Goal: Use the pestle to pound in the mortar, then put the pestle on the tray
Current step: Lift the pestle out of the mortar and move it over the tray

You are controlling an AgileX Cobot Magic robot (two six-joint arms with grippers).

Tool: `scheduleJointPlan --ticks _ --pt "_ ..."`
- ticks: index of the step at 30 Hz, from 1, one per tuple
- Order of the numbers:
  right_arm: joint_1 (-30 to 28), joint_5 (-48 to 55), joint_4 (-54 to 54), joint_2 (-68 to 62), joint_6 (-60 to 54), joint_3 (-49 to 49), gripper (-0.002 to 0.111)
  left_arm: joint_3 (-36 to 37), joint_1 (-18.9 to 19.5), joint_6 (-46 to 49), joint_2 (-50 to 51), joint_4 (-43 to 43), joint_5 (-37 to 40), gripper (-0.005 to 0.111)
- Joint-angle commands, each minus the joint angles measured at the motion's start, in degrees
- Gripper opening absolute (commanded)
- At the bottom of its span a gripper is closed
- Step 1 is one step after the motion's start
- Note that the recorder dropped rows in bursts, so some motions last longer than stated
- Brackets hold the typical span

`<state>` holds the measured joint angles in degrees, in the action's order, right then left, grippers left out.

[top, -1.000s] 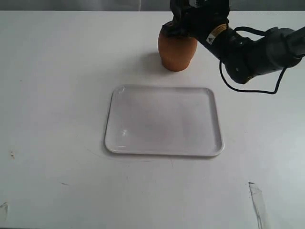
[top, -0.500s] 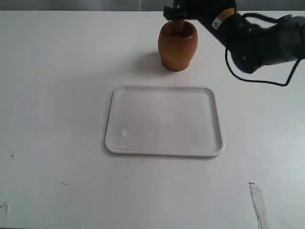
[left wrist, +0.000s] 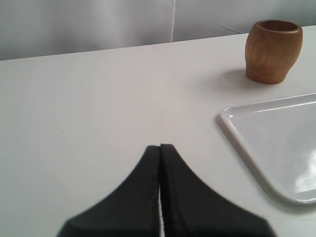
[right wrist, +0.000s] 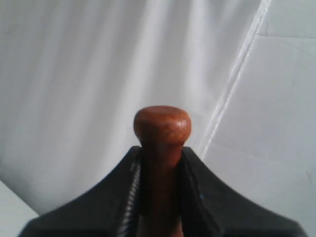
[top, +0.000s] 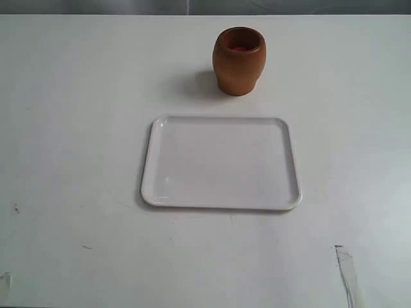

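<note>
While clamping the one pestle (right wrist: pixel 162 123) in the right gripper (right wrist: pixel 162 154), now riding outside the exterior view, no longer crowding the one mortar (top: pixel 239 61) standing apart from the one tray (top: pixel 221 163). Keeping the left gripper (left wrist: pixel 160 148) pressed shut, holding nothing, above the table (top: pixel 77 128).

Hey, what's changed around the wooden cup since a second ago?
The right gripper, clamped on the pestle, rose from over the mortar and has left the exterior view, taking the pestle with it. The mortar and the tray have not moved.
</note>
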<state>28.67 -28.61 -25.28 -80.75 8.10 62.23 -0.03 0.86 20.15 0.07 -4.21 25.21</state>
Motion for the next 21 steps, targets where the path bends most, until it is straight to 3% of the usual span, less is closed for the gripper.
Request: scheduleJointPlan --ticks 1,11,21 --pt "0.1 11.0 -4.9 2.9 4.5 -0.1 0.000 0.0 -0.4 -0.5 -0.1 0.4 -0.2 0.000" --pt "8.6 30.2 -14.2 -0.3 6.3 -0.1 0.000 0.0 -0.4 -0.5 -0.1 0.4 -0.2 0.000" --pt "18.2 39.1 -14.2 -23.9 1.1 -0.1 0.000 0.0 -0.4 -0.5 -0.1 0.4 -0.2 0.000"
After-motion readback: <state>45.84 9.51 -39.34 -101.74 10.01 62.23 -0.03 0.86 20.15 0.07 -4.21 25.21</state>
